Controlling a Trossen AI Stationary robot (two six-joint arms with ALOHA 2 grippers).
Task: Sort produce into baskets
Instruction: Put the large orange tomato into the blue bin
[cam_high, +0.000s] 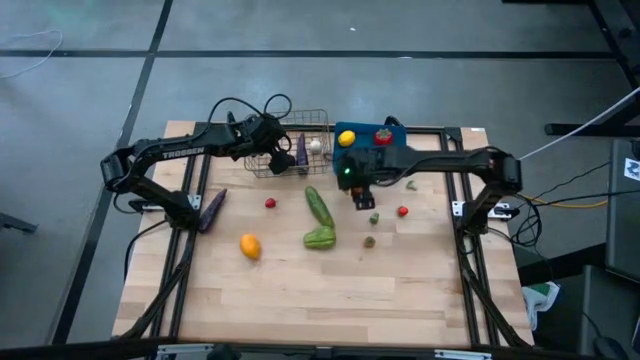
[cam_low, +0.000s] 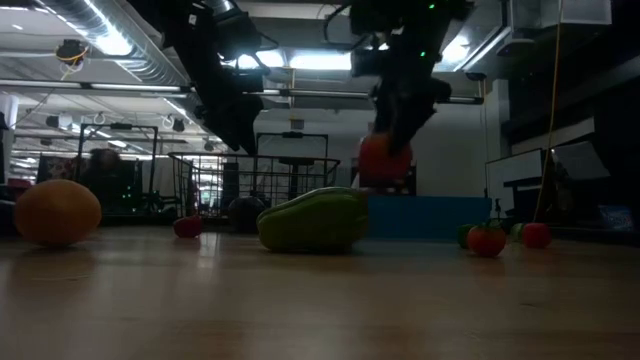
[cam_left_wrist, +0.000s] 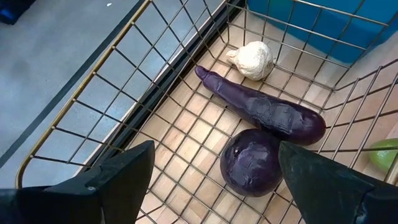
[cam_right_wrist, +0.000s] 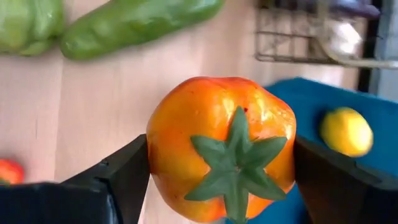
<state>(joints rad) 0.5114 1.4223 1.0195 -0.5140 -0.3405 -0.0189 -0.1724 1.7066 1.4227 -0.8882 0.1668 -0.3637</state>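
Right end effector (cam_right_wrist: 221, 168) pinching orange tomato (cam_right_wrist: 221, 146) beside blue bin (cam_high: 372, 137). Left end effector (cam_left_wrist: 214, 171) spread over wire-mesh basket (cam_left_wrist: 93, 87) holding two eggplants, garlic (cam_left_wrist: 252, 60).

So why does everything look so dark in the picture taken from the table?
In the low view, bright ceiling lights shine toward the camera, so the arms and the green pepper look shadowy. In the right wrist view, the tomato in the right end effector is sharp, while the wire basket behind it is blurry.
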